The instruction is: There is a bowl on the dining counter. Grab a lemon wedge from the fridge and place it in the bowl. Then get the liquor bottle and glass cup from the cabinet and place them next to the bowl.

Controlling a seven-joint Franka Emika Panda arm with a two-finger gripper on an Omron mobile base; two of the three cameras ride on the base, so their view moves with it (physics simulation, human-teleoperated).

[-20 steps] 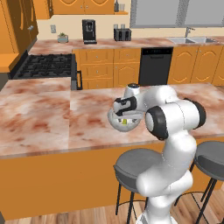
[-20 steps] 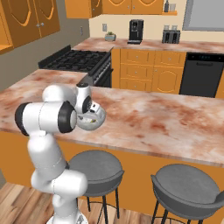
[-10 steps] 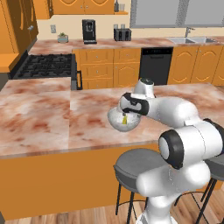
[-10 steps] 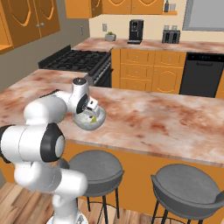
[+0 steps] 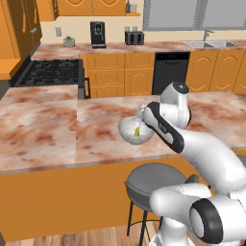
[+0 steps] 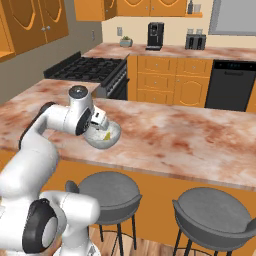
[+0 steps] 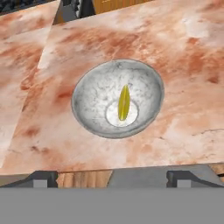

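A grey marbled bowl (image 7: 94,96) stands on the dining counter near its front edge, also seen in the left base view (image 5: 126,129) and the right base view (image 6: 97,141). A yellow lemon wedge (image 7: 124,103) lies on the bowl's bottom (image 5: 137,131) (image 6: 106,135). My gripper (image 7: 113,177) hangs open just above and to the near side of the bowl (image 5: 143,112) (image 6: 100,120). Nothing is between its fingertips (image 7: 43,177). The liquor bottle, the glass cup and the fridge are out of view.
Two round grey stools (image 6: 105,192) (image 6: 217,212) stand under the counter's front edge. A black stove (image 5: 50,72) lies beyond the counter's left end. On the back counter are a coffee machine (image 5: 98,34), a toaster (image 5: 134,37) and a sink (image 5: 209,44). Orange cabinets (image 6: 35,20) hang above.
My arm has swung its elbow out to the side and the hand has pulled back a little above the bowl. The lemon wedge has stayed in the bowl.
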